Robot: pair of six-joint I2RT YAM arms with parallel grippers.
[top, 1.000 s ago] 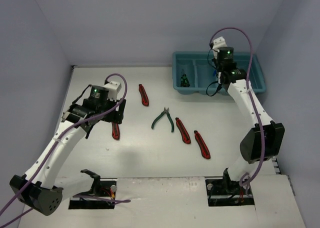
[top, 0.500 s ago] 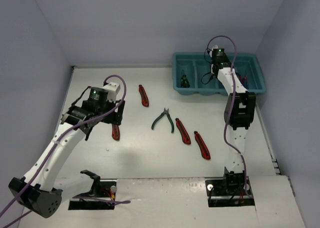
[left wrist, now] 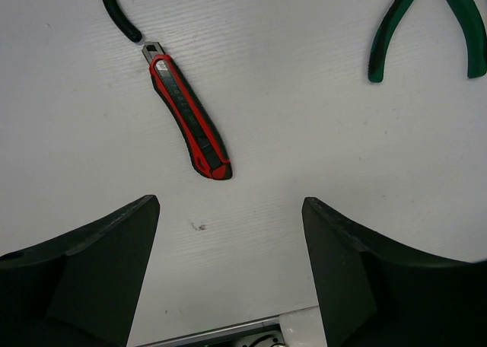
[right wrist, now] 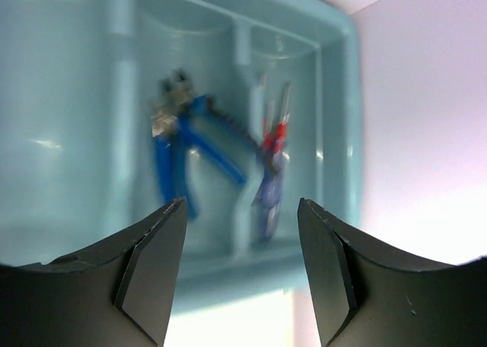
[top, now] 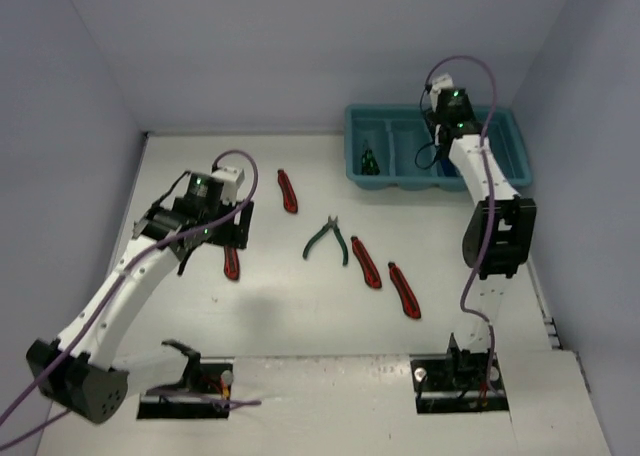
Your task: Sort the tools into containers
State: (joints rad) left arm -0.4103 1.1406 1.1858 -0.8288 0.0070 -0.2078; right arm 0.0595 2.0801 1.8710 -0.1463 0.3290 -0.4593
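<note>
Here our left gripper (left wrist: 228, 210) hovers above the table (left wrist: 304, 134), a red-and-black knife (left wrist: 190, 119) lying just at 11 o'clock from its jaws and green pliers (left wrist: 386, 39) at 2 o'clock. Our right gripper (right wrist: 242, 206) hangs over the teal tray (right wrist: 346, 96), with blue pliers (right wrist: 179, 145) in one compartment at 11 o'clock. Since half a second ago we see the right elbow swung outward and the left wrist nearly still. Both grippers gape wide, holding and touching nothing.

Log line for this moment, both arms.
left gripper open above red-and-black utility knife | right gripper open over teal plastic tray | blue-handled pliers in tray
</note>
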